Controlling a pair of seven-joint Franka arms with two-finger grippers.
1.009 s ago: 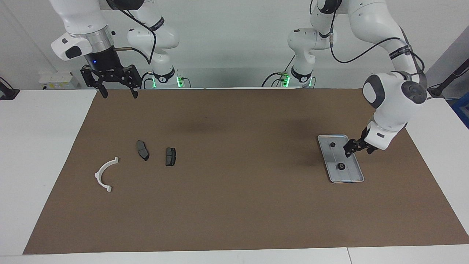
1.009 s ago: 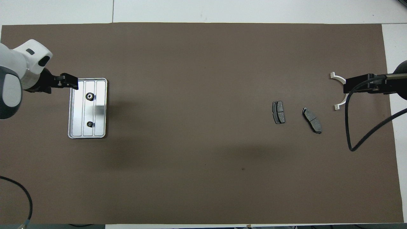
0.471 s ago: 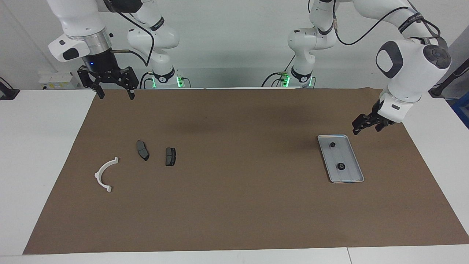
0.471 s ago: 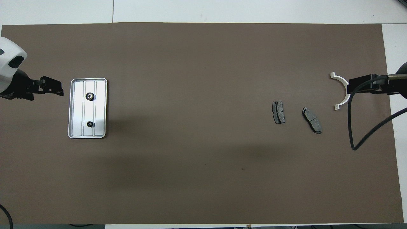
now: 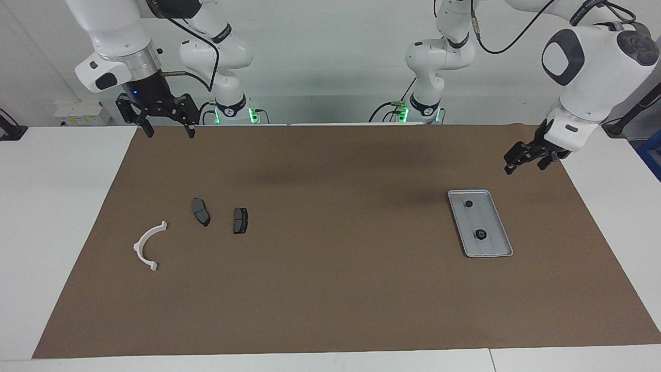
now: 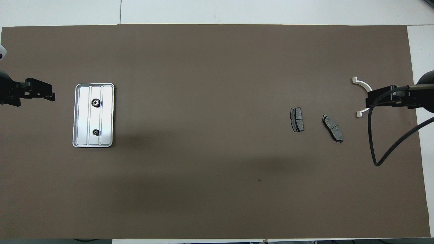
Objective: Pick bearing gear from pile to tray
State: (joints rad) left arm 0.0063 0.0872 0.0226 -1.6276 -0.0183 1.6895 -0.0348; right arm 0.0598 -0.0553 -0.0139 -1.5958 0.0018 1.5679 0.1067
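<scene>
The shallow rectangular silver-grey metal tray (image 5: 488, 243) with a raised rim lies flat toward the left arm's end of the table. Two small black round bearing gears (image 5: 481, 234) rest in it, apart, one nearer to the robots (image 5: 469, 203). Well apart from the tray, toward the right arm's end, lie two dark grey brake pads (image 5: 240, 220) and a white half-ring bracket (image 5: 148, 245).

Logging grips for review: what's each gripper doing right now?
Left gripper: open, empty, raised beside the tray.
Right gripper: open, empty, waiting.
</scene>
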